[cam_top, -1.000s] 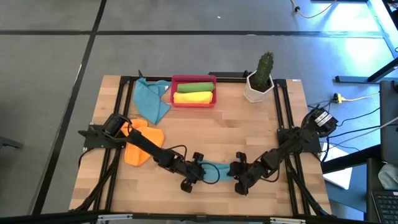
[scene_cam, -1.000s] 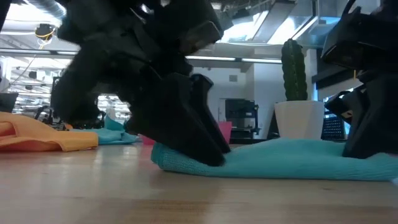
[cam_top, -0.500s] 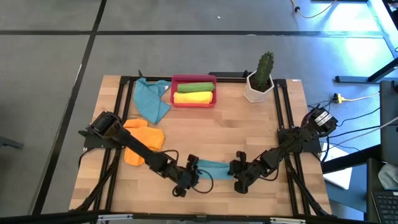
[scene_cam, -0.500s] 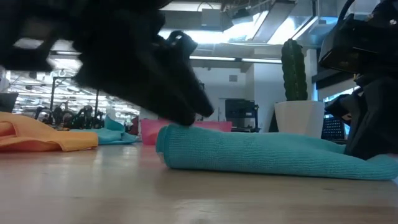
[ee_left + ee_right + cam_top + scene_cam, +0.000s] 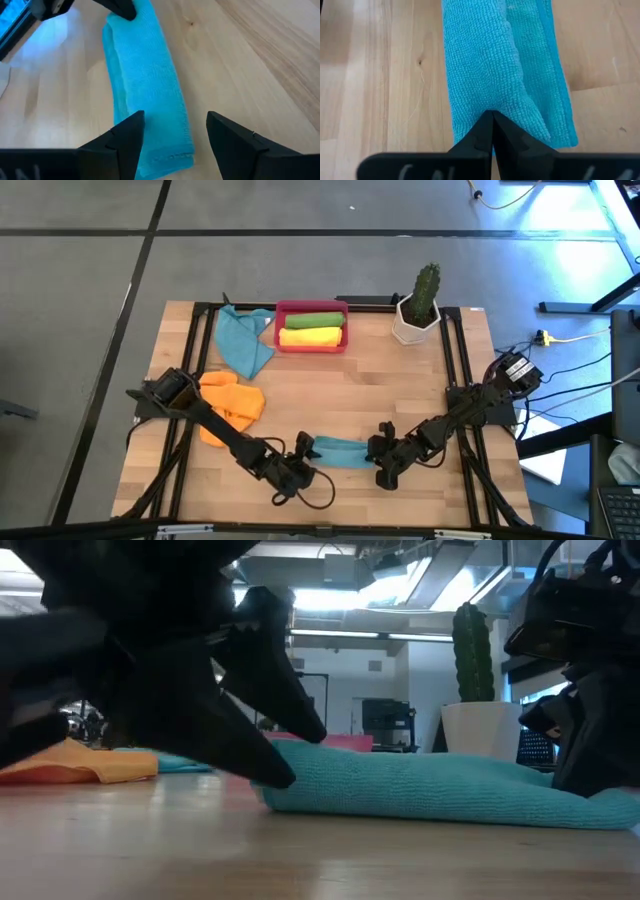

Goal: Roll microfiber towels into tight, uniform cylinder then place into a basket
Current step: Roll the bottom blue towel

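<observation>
A teal microfiber towel [image 5: 341, 452], rolled into a long bundle, lies left to right on the table near its front edge. My left gripper [image 5: 172, 131] stands open just short of the roll's left end [image 5: 167, 152], one finger to either side of it. My right gripper [image 5: 492, 119] is shut on the roll's right end. At the back, the red basket [image 5: 283, 314] holds a green roll [image 5: 312, 320] and a yellow roll [image 5: 311, 337]. A flat teal towel [image 5: 243, 340] and an orange towel [image 5: 228, 406] lie at the left. My right gripper pinches a raised fold of the teal roll at its right end [image 5: 496, 102] between its two shut fingers. The fingers slant down from the table's right and point along the roll. The roll rests along its whole length on the table, slack.
A white pot with a cactus [image 5: 418, 306] stands at the back right, beside the basket. Black frame rails [image 5: 196, 355] run along the table's left and right sides. Bare wood lies between the roll and the basket.
My left gripper has opened and let go of the teal roll's left end. It has risen a little and rolled as it went. The left end, pressed down before, now lies free and rounder. The roll has stayed on the table.
</observation>
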